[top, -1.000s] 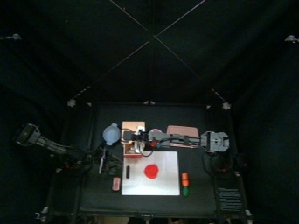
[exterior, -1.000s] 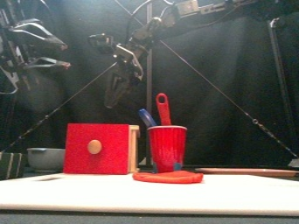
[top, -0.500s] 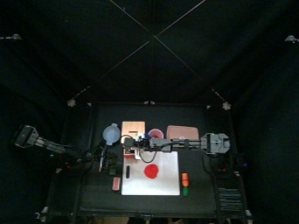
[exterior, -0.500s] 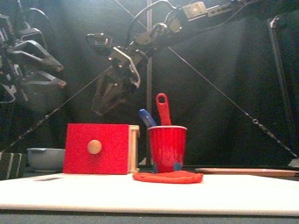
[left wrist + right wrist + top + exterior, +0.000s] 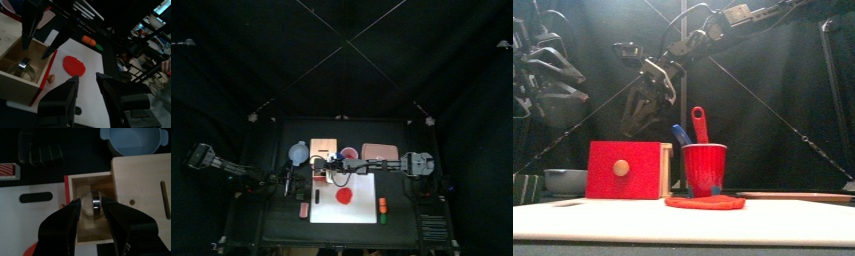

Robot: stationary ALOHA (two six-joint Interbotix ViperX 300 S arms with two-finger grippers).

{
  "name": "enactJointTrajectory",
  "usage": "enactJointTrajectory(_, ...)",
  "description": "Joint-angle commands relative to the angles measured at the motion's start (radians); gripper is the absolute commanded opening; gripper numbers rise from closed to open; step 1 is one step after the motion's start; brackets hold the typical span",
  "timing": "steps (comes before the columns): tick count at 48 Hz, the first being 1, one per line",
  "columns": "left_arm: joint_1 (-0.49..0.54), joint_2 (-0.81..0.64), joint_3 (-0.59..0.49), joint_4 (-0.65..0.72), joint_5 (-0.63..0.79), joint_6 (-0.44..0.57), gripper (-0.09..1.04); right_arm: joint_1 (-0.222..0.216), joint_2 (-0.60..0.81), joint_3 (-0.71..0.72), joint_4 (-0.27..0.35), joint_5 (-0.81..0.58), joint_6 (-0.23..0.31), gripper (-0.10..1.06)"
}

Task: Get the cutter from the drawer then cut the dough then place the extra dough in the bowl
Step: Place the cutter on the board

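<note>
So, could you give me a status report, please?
Right end effector open over the drawer. Cutter inside, not gripped. Left end effector open near the board. Nothing blocking.

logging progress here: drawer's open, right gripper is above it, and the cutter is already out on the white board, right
Not quite. The cutter lies inside the open drawer, not on the white board, with the right gripper above it, jaws open. The right wrist view shows this.
</note>
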Motion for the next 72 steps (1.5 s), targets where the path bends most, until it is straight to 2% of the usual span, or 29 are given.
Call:
enactJointTrajectory(1, 0.002, -0.002, -0.008, 0.0, -0.005, 0.002, 0.74, -0.006, -0.028, -0.006, 0.0, -0.008, -0.003, 0.76)
enactJointTrajectory(35, 0.006, -0.002, -0.003, 0.0, -0.003, 0.002, 0.74, -0.038, 0.021, -0.003, -0.025, -0.008, -0.003, 0.76)
enactJointTrajectory(48, 0.014, -0.003, 0.002, 0.0, -0.003, 0.0, 0.74, -0.031, 0.048, -0.003, -0.025, -0.003, -0.009, 0.75)
enactJointTrajectory(72, 0.02, -0.002, 0.003, 0.0, -0.003, -0.003, 0.74, -0.034, 0.034, -0.02, -0.038, 0.0, -0.005, 0.54)
